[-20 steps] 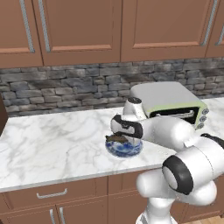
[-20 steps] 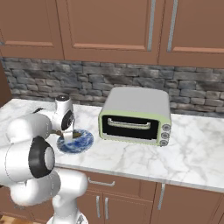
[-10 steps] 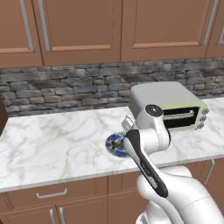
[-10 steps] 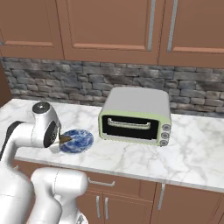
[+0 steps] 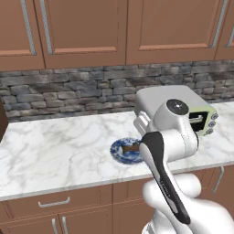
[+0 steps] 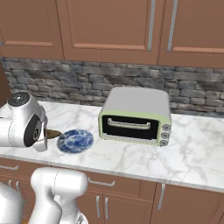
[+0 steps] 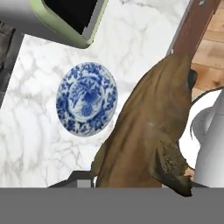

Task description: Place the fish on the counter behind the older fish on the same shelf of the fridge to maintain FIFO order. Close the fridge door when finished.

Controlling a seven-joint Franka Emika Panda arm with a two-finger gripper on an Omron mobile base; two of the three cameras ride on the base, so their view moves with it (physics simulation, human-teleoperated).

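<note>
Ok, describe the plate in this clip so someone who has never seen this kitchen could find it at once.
Start at the white marble counter under the brown wall cabinets and find the pale green toaster oven on it. Just left of the oven in the right base view, a small round plate lies flat near the front edge. Its blue-and-white pattern marks it out, and it holds nothing now.

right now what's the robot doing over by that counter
The white arm's gripper holds a small dark brown fish, lifted off the blue-and-white patterned plate. The plate sits bare on the white marble counter, left of a pale green toaster oven. The fish hangs past the counter's front edge.
</note>
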